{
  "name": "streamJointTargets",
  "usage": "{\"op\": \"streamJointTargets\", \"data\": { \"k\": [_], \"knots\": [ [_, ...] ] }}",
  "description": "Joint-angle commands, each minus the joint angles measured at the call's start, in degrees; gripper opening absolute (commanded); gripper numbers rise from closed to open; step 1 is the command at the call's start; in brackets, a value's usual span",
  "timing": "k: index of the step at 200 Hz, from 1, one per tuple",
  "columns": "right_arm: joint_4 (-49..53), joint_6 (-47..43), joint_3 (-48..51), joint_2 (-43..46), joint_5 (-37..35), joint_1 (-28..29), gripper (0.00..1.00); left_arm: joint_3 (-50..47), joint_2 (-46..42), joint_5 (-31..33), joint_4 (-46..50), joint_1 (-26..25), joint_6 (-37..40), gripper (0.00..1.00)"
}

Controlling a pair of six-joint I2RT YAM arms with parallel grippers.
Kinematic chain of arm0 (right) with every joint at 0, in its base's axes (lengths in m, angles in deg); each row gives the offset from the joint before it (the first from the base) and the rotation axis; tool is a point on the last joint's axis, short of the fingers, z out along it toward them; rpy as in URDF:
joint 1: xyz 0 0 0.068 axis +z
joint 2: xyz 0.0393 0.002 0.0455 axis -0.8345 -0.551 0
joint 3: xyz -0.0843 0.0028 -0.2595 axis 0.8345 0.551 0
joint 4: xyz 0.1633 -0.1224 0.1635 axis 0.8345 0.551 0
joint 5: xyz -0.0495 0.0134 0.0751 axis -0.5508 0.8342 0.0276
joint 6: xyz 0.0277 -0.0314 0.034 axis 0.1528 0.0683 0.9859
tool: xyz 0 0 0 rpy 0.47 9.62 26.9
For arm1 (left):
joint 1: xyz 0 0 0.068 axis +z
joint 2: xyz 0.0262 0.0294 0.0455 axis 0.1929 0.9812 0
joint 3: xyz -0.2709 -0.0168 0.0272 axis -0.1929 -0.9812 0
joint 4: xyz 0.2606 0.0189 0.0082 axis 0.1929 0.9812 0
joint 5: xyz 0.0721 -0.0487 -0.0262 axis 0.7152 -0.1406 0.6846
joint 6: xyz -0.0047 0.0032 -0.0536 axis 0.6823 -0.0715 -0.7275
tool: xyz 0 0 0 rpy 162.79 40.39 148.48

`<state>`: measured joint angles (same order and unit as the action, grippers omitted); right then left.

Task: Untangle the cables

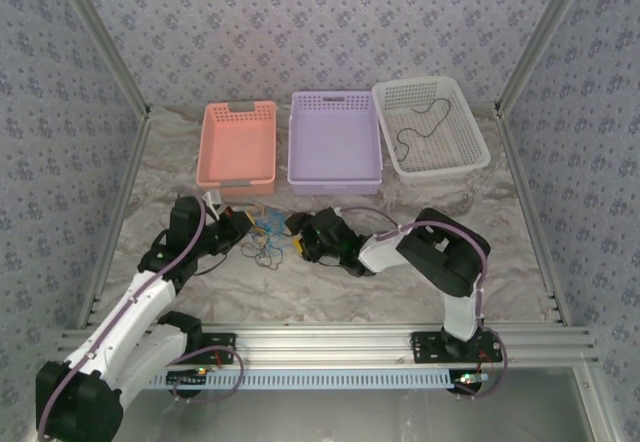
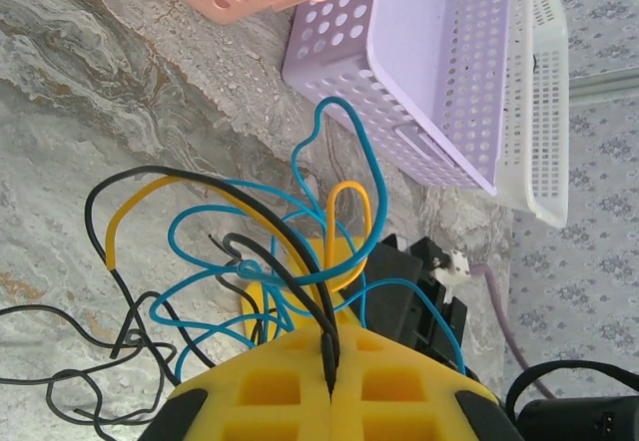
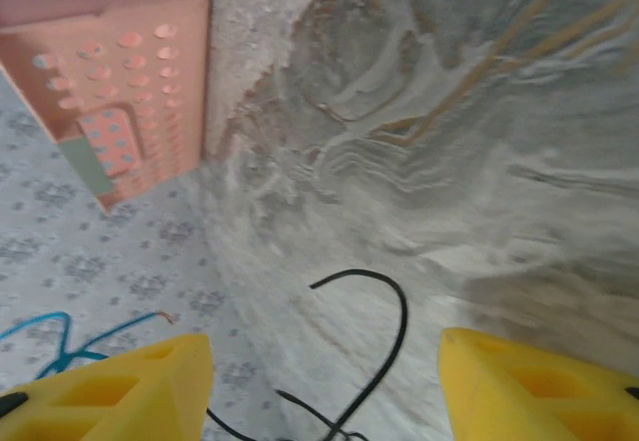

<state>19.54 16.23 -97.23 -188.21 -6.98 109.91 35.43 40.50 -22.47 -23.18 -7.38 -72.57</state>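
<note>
Before the pink basket, leftmost of three, we are seeing wrist-close our left gripper pinching one black cable; our right gripper is gaping.

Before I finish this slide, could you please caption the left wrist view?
Left gripper, jaws shut on a black cable, amid tangled blue cable and yellow cable loops before the pink basket.
</note>
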Motion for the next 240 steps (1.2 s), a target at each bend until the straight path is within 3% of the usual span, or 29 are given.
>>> {"op": "streamJointTargets", "data": {
  "k": [1,45,120,162,183,199,224,240],
  "knots": [
    [-7.7,7.5,0.2,-3.6,0.0,0.8,0.64,1.2,-0.9,-1.5,-0.9,-0.2,-0.9,0.00],
    [-10.4,10.6,-0.8,-5.7,-1.1,1.3,0.60,0.4,-1.9,-1.8,-1.1,-0.2,-1.4,0.00],
    [-13.9,12.5,-2.1,-6.8,-5.0,0.1,0.00,-0.2,-6.5,-2.2,1.7,-0.2,-1.9,0.00],
    [-7.8,5.6,3.4,2.4,-7.7,-1.9,0.00,-1.1,-6.8,-1.0,3.5,0.0,-0.8,0.00],
    [2.7,-1.6,5.3,10.3,-8.9,-3.4,0.00,-1.8,-5.8,2.3,7.6,0.0,1.3,0.00],
    [13.8,-9.2,4.5,16.4,-10.7,-3.5,0.00,-3.4,-3.7,3.5,8.5,0.0,2.8,0.13],
    [28.0,-19.2,1.8,22.0,-15.0,-3.2,0.00,-6.2,-0.5,2.8,6.1,0.0,3.8,0.55],
    [33.0,-24.5,0.3,24.1,-16.8,-3.6,0.00,-4.5,-0.9,4.0,9.1,-0.1,5.6,0.68]
  ]
}}
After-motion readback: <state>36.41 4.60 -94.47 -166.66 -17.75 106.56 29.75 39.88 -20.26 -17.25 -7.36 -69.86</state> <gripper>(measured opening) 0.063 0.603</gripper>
